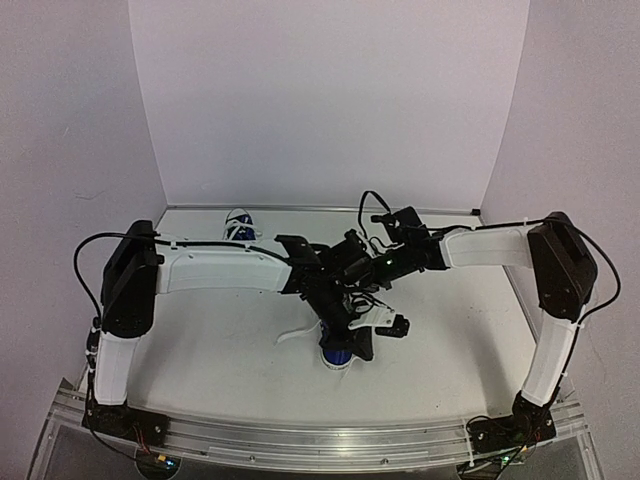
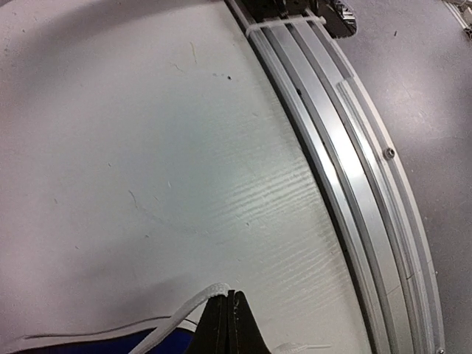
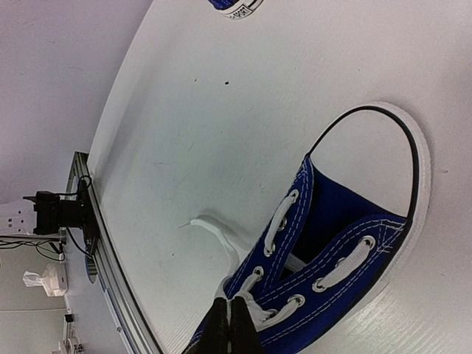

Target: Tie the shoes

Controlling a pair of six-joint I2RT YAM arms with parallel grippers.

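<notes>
One blue sneaker [image 1: 337,355] with a white toe cap lies at the table's middle front, under both grippers. In the right wrist view the sneaker [image 3: 339,214] is open at the top. My right gripper [image 3: 230,301] is shut on the white lace at the upper eyelets. A loose lace end [image 3: 212,227] lies on the table beside it. My left gripper [image 2: 229,293] is shut on the other white lace [image 2: 173,318], just above the sneaker's blue canvas [image 2: 110,344]. That lace runs out to the left [image 1: 296,333]. The second sneaker [image 1: 240,226] sits at the back left, apart.
An aluminium rail [image 2: 346,147] runs along the table's near edge, with both arm bases bolted to it [image 1: 330,440]. White walls close the back and sides. The second sneaker's heel shows at the top of the right wrist view [image 3: 234,6].
</notes>
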